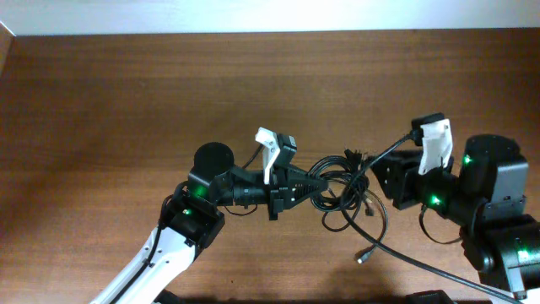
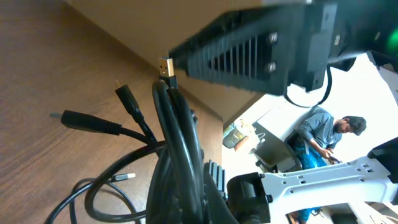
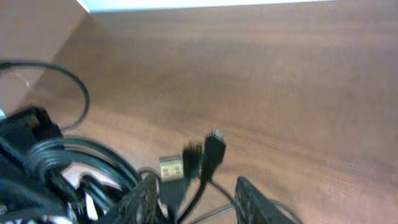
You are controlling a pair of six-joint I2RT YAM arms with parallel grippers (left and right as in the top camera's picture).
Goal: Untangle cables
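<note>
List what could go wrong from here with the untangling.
1. The left gripper seems to clamp several strands of the cables at once, so pulling could tighten the knot instead of freeing it.
2. The plugs sit bunched between the fingers of the right gripper. Closing there might pinch or snag a connector.
3. The silver-tipped plug hangs above the table and may drag if the bundle is lowered.

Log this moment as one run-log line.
phase: untangling | left jaws: shut on cables | right jaws: at cables, grip unclear | cables: tangled, silver-tipped plug hanging in the air
</note>
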